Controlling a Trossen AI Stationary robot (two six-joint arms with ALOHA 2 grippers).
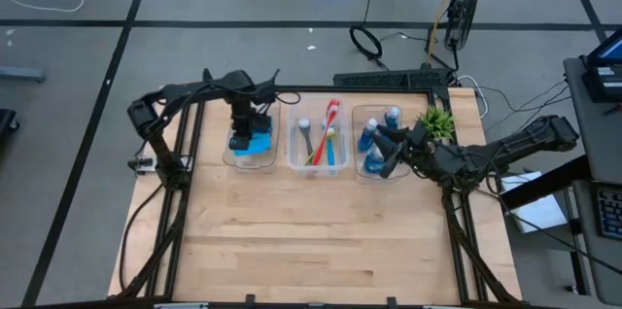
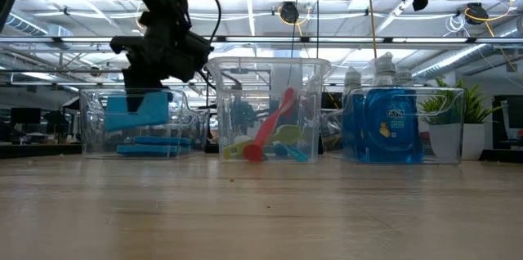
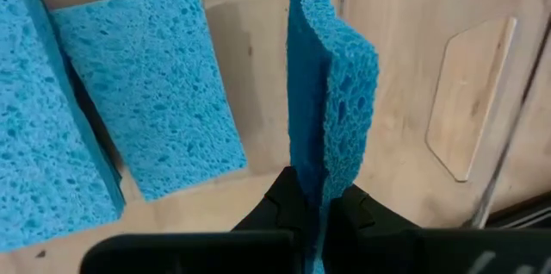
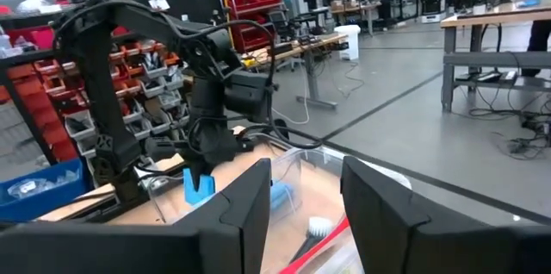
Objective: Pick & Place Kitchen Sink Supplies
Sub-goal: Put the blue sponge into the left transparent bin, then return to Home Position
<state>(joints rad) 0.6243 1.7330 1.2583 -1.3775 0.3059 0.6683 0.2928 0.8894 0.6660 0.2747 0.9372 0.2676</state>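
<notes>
Left pincer [image 3: 320, 209] pinches a flat blue rectangular sponge [image 3: 331, 93] upright above the clear plastic bin [image 1: 275, 158] of sponges — right pincer [image 4: 301, 201] hangs spread and empty above the bottle bin [image 1: 362, 168].

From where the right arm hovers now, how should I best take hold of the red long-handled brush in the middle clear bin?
Grip the red long-handled brush on its upper handle, coming straight down from above. It leans tilted in the middle clear plastic bin, handle end low among the other brushes, so only the raised head end looks free. The open right gripper hovers over the neighbouring bin of blue bottles.
</notes>
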